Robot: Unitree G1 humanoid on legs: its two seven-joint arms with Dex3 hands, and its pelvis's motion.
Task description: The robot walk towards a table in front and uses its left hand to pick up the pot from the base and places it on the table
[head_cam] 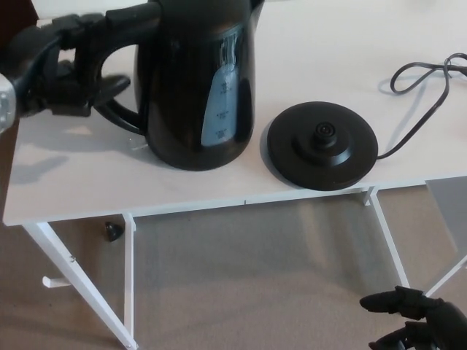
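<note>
Already off its base [322,144], the pot [197,87] stands upright left of centre and seems to rest on the white table [87,189], a narrow gap between the two. Its handle [120,23] points to the upper left of the frame, where the left hand [51,69] is clenched around it. To let go, that hand would likely draw back leftward. The right hand [419,321] hangs empty at lower right, fingers loosely apart, well away.

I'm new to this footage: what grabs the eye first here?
The tall black pot dominates the white table, its handle gripped by the left hand. Right beside it lies the empty round base, its cord trailing off right.
</note>
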